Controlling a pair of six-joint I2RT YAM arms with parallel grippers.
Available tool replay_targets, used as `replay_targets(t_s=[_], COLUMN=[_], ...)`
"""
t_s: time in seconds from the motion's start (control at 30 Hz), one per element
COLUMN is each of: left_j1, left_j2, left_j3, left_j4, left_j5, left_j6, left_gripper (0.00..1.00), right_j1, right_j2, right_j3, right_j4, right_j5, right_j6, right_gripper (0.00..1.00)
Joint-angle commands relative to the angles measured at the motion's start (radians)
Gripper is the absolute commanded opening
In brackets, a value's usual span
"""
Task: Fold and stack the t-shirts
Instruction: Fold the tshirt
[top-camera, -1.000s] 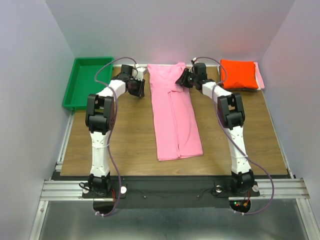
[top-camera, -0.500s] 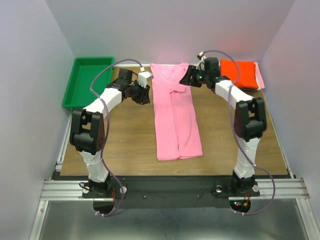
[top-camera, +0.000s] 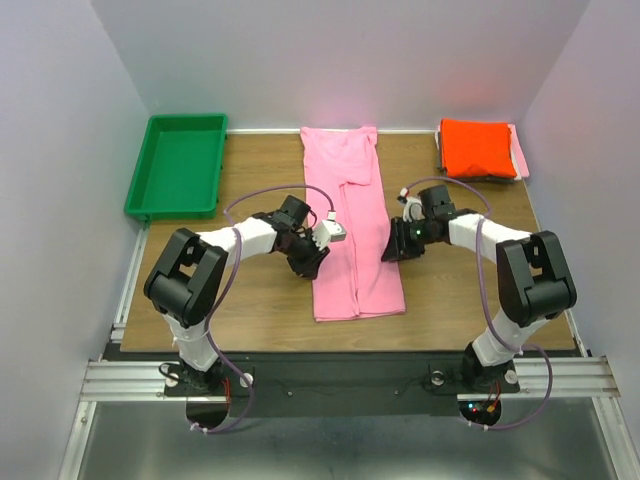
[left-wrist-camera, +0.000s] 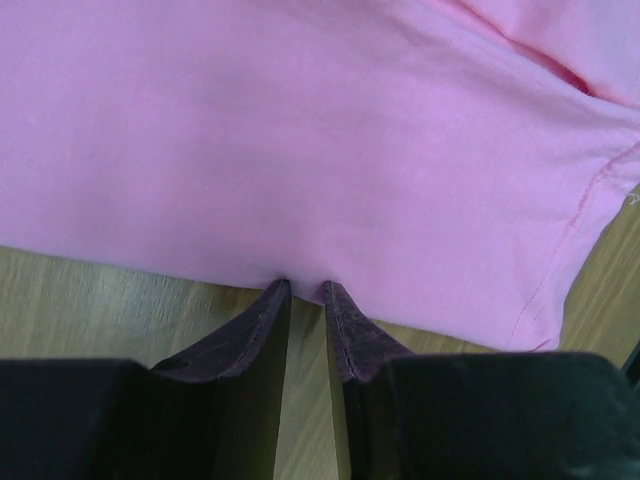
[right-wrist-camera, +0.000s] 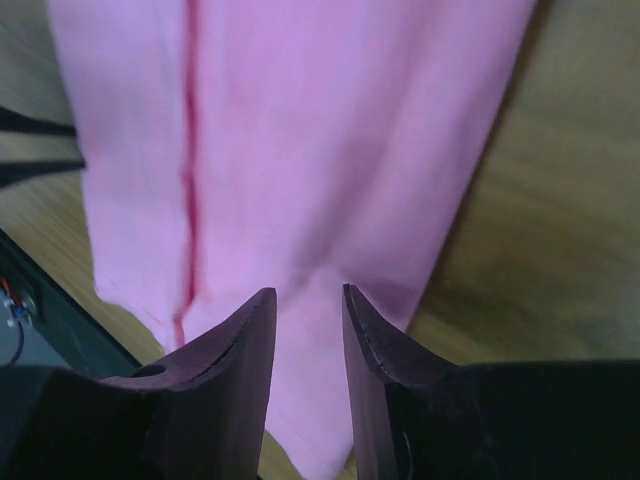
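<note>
A large bubblegum-pink t-shirt (top-camera: 350, 200) lies folded into a long strip down the middle of the table. My left gripper (top-camera: 320, 253) sits low at its left edge, and in the left wrist view (left-wrist-camera: 302, 286) the fingertips (left-wrist-camera: 276, 290) just touch the shirt's hem (left-wrist-camera: 300, 130), narrowly open with bare wood between them. At the right edge my right gripper (top-camera: 389, 251) hovers, open (right-wrist-camera: 305, 292), with pink cloth (right-wrist-camera: 300, 150) visible between its fingers. A folded orange-red t-shirt (top-camera: 477, 148) tops a small stack at the back right, with a paler pink one (top-camera: 518, 152) showing under it.
A green plastic tray (top-camera: 178, 165) stands at the back left corner. The wooden table (top-camera: 250, 300) ends at a black rail along its near edge. White walls close in the left, right and back sides.
Both arms have swung from the pink shirt's far end toward me and now flank its nearer half. The pink shirt and the stack have not moved.
</note>
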Motion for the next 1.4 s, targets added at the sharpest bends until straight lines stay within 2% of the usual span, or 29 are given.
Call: replay_targets(t_s=[0.0,0.33,0.47,0.8,0.97,1.07,1.23,1.27,1.33,1.37], left_j1=[-0.032,-0.047,-0.080,-0.105,-0.105,-0.105,-0.105,-0.105,-0.108,-0.108], left_j2=[-0.042,-0.131,-0.154,-0.066,-0.092,-0.145,-0.344,-0.379,-0.505,-0.505], left_j3=[-0.031,-0.043,-0.055,-0.126,-0.166,-0.170,-0.181,-0.193,-0.224,-0.238], left_j4=[0.021,0.007,0.005,0.016,-0.008,-0.036,-0.059,-0.056,-0.044,-0.044], left_j5=[-0.036,-0.018,-0.024,-0.084,-0.101,-0.096,-0.041,-0.035,-0.020,-0.014], left_j6=[0.033,0.056,0.071,0.128,0.163,0.175,0.218,0.230,0.266,0.280], left_gripper=[0.31,0.30,0.30,0.29,0.28,0.29,0.41,0.43,0.50,0.56], right_j1=[0.000,0.018,0.019,0.038,0.043,0.043,0.043,0.043,0.044,0.044], right_j2=[-0.071,-0.016,-0.003,-0.031,-0.074,-0.123,-0.265,-0.294,-0.345,-0.345], right_j3=[-0.066,-0.141,-0.155,-0.228,-0.265,-0.204,-0.106,-0.094,-0.075,-0.075], right_j4=[-0.020,-0.018,-0.018,0.015,0.018,-0.015,-0.149,-0.181,-0.260,-0.281], right_j5=[-0.040,-0.102,-0.117,-0.140,-0.169,-0.175,-0.203,-0.191,-0.104,-0.103], right_j6=[-0.074,-0.082,-0.065,-0.001,0.022,-0.001,-0.123,-0.171,-0.391,-0.392], right_gripper=[0.37,0.31,0.32,0.33,0.36,0.38,0.50,0.50,0.54,0.56])
